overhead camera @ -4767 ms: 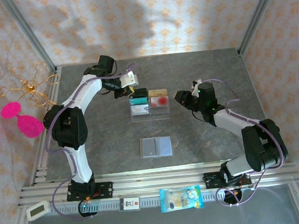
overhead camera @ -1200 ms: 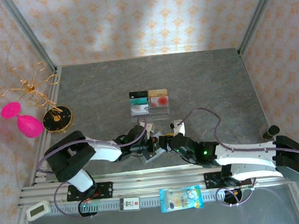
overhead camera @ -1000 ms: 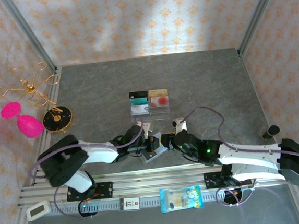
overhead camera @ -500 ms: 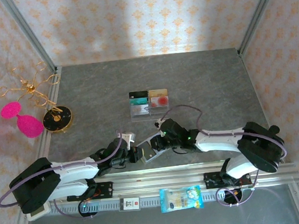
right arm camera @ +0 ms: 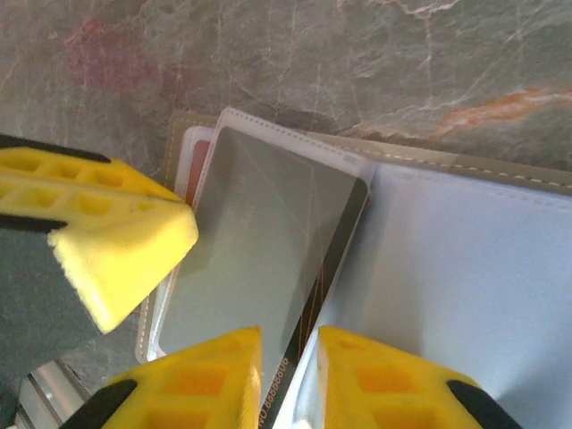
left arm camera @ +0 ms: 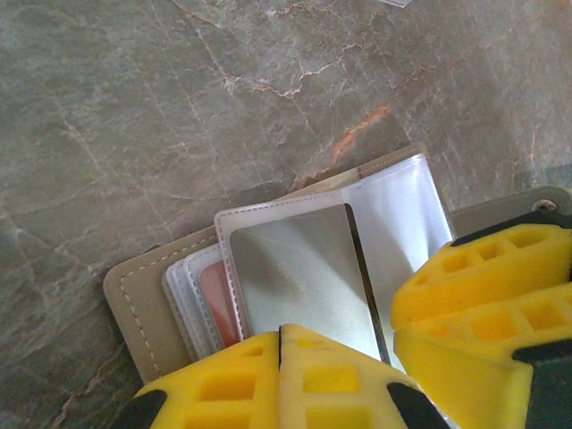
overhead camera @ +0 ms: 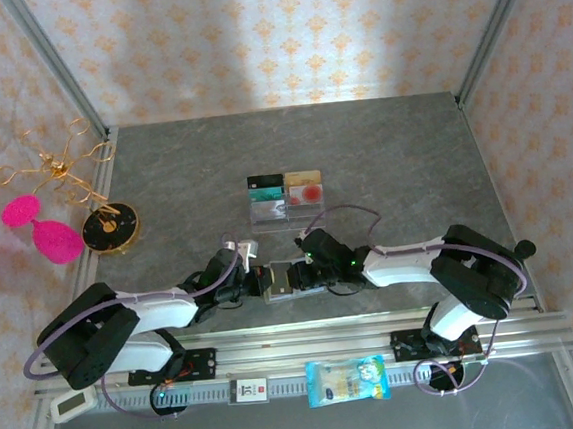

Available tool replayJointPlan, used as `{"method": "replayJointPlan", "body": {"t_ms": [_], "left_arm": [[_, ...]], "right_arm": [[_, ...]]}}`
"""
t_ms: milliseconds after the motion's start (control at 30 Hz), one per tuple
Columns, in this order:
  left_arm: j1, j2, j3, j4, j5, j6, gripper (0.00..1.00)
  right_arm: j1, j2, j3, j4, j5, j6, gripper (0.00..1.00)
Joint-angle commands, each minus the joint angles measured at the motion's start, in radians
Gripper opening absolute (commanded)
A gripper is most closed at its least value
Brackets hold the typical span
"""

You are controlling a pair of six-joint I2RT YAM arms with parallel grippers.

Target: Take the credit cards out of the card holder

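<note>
The card holder (overhead camera: 280,281) lies open on the stone table near the front edge, between both grippers. Its tan cover (left arm camera: 134,295) and pale blue-grey inside (right arm camera: 465,259) show. A pale grey card (left arm camera: 295,277) with a dark stripe sits in the top clear pocket, and a red card (left arm camera: 217,299) peeks from beneath it. My left gripper (left arm camera: 280,344) is shut, pads touching at the pocket's edge. My right gripper (right arm camera: 290,357) stands narrowly open, and the grey card's (right arm camera: 259,241) striped edge runs into the gap.
A clear acrylic tray (overhead camera: 287,199) with several cards stands behind the holder. A black disc (overhead camera: 109,228), a gold wire stand (overhead camera: 52,170) and pink pieces (overhead camera: 42,231) sit at the left. A snack packet (overhead camera: 347,380) lies on the front rail.
Both arms came down from the tray at the back to the card holder. In the last half second the holder settled flatter and my left gripper closed.
</note>
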Motion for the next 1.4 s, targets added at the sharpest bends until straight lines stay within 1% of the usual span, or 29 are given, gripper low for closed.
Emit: {"method": "replayJointPlan", "body": {"t_ms": [0,167,300,333,433,467,533,633,800,1000,1167,1233,1367], "left_arm": [[0.000,-0.024,-0.024,0.006,0.022,0.010,0.00],[-0.020,-0.014,-0.067,0.049,0.031,-0.027,0.00],[-0.053,0.037,-0.068,0.086,0.034,-0.039,0.00],[-0.056,0.049,-0.066,0.092,0.037,-0.039,0.00],[-0.058,0.058,-0.064,0.086,0.041,-0.038,0.00],[-0.059,0.051,-0.067,0.083,0.035,-0.038,0.00],[-0.055,0.035,-0.076,0.080,0.027,-0.041,0.00],[-0.051,0.035,-0.079,0.079,0.028,-0.036,0.00],[-0.047,0.057,-0.080,0.093,0.036,-0.036,0.00],[-0.039,0.054,-0.088,0.098,0.036,-0.038,0.00],[-0.039,0.063,-0.081,0.105,0.049,-0.033,0.00],[-0.038,0.063,-0.080,0.100,0.047,-0.030,0.00],[-0.026,0.044,-0.087,0.089,0.049,-0.018,0.00]], "right_arm": [[-0.012,0.023,0.012,0.029,0.019,0.052,0.23],[-0.022,0.059,0.010,0.046,-0.001,0.108,0.22],[-0.022,0.086,0.016,0.054,-0.010,0.123,0.20],[-0.022,0.089,0.016,0.058,-0.015,0.125,0.18],[-0.022,0.090,0.015,0.045,-0.005,0.128,0.08],[-0.022,0.084,0.012,0.036,0.004,0.130,0.07],[-0.022,0.067,0.001,0.024,0.029,0.131,0.08],[-0.022,0.043,-0.015,0.030,0.038,0.140,0.16],[-0.022,0.009,-0.025,0.034,0.060,0.151,0.17],[-0.022,0.006,-0.037,0.031,0.067,0.161,0.10],[-0.022,0.012,-0.052,0.054,0.052,0.160,0.00],[-0.022,0.006,-0.054,0.041,0.070,0.164,0.00],[-0.023,-0.042,-0.078,-0.002,0.147,0.181,0.00]]}}
